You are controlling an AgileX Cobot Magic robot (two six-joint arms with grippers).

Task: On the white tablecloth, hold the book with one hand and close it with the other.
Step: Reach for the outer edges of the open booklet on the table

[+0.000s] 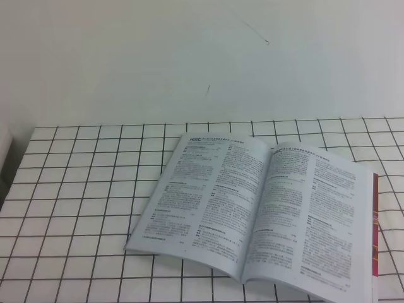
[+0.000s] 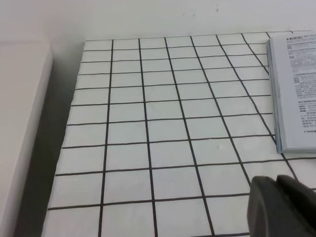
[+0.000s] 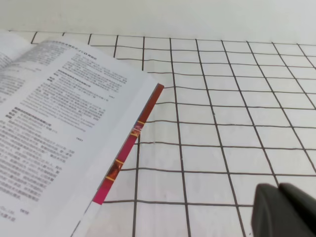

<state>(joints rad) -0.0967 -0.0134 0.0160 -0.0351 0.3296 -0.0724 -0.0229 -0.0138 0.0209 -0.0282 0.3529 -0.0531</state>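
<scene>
The book lies open and flat on the white tablecloth, right of the middle, with dense black text on both pages and a magenta edge along its right side. Neither arm shows in the exterior high view. In the left wrist view the book is at the right edge, and a dark part of my left gripper sits low right, apart from it. In the right wrist view the book fills the left, and a dark part of my right gripper is at the bottom right over the tablecloth.
A plain white wall rises behind the table. Past the cloth's left edge runs a shadowed gap, then a white ledge. The grid cloth stretches bare between the left gripper and the book.
</scene>
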